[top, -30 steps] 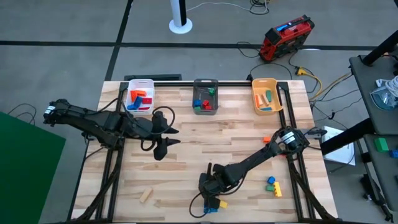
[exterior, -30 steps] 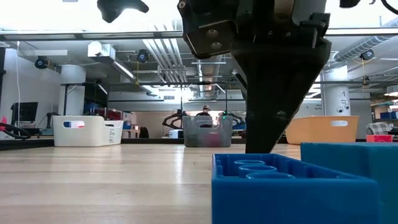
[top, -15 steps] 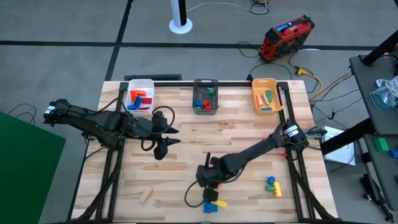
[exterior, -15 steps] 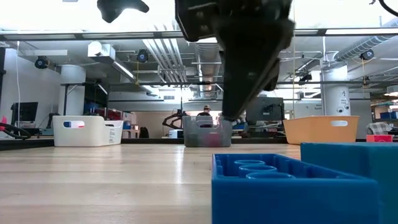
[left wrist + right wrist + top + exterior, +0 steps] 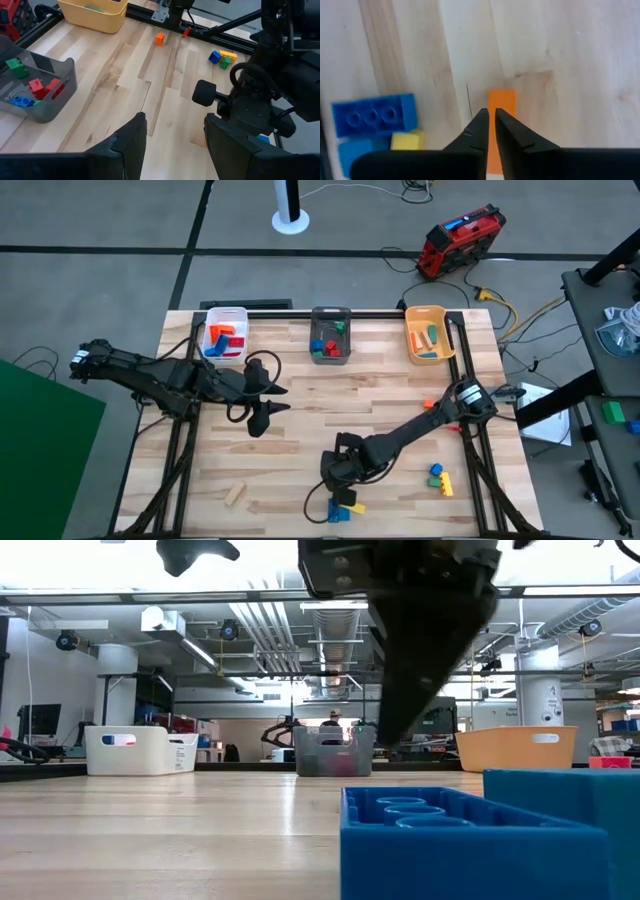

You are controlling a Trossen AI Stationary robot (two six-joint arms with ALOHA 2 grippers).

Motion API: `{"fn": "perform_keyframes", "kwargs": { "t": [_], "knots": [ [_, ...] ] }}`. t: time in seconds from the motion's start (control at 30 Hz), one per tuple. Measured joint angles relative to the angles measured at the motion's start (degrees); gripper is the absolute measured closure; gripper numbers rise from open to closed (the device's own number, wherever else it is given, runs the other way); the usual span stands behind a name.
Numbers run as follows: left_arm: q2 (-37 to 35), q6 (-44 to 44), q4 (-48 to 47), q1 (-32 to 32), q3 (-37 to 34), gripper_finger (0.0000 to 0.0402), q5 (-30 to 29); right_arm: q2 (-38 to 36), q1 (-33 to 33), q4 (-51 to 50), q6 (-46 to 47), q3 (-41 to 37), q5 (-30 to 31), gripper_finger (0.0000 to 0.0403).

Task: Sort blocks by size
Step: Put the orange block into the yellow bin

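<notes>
Blocks not yet sorted lie by the right gripper [image 5: 489,116]: an orange bar [image 5: 502,100] directly under its tips, with a blue brick [image 5: 374,115] and a yellow block [image 5: 407,141] just beside it on the surface [image 5: 300,430]. A second ago the gripper was lowered close behind the blue brick. It has since been raised and shifted slightly, and it now hangs clear of the surface. Its jaws are drawn almost together, only a thin slit remaining, and nothing is seen to be held. The brick and yellow block appear unmoved, so no pick is judged to have been made and the orange bar is probably being lined up. The left gripper [image 5: 175,132] is held over mid-surface, jaws apart and empty.
</notes>
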Motion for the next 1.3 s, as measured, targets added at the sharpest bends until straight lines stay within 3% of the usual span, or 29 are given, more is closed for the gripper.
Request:
{"fn": "perform_keyframes", "kwargs": {
  "t": [0.17, 0.37, 0.57, 0.83, 1.13, 1.3],
  "knots": [
    [-0.01, 0.02, 0.0, 0.0, 0.0, 0.0226, -0.02, 0.0, 0.02, 0.05, -1.88, -0.61, 0.39, 0.0306],
    [0.35, 0.21, -0.02, 0.0, -0.02, 0.0226, -0.11, 0.0, -0.29, 0.12, -2.26, -2.11, 4.91, 0.0206],
    [2.29, 0.45, 0.0, 0.0, -0.02, 0.0226, -0.13, 0.0, -0.15, 4.21, -2.56, -5.92, 0.39, 0.0167],
    [5.77, 0.46, 1.26, 0.0, -0.02, 0.0226, -0.13, -0.22, 0.02, 5.27, -0.19, -9.51, 0.29, 0.0191],
    [6.87, 0.46, 5.34, 0.0, -0.04, 0.0226, -0.12, -0.43, -0.09, 6.14, -3.11, -11.82, 2.09, 0.0316],
    [6.59, 0.46, 5.81, 0.0, -0.04, 0.0226, -0.13, -0.7, -0.51, 6.58, -2.87, -11.98, 1.82, 0.0315]
  ]
}}
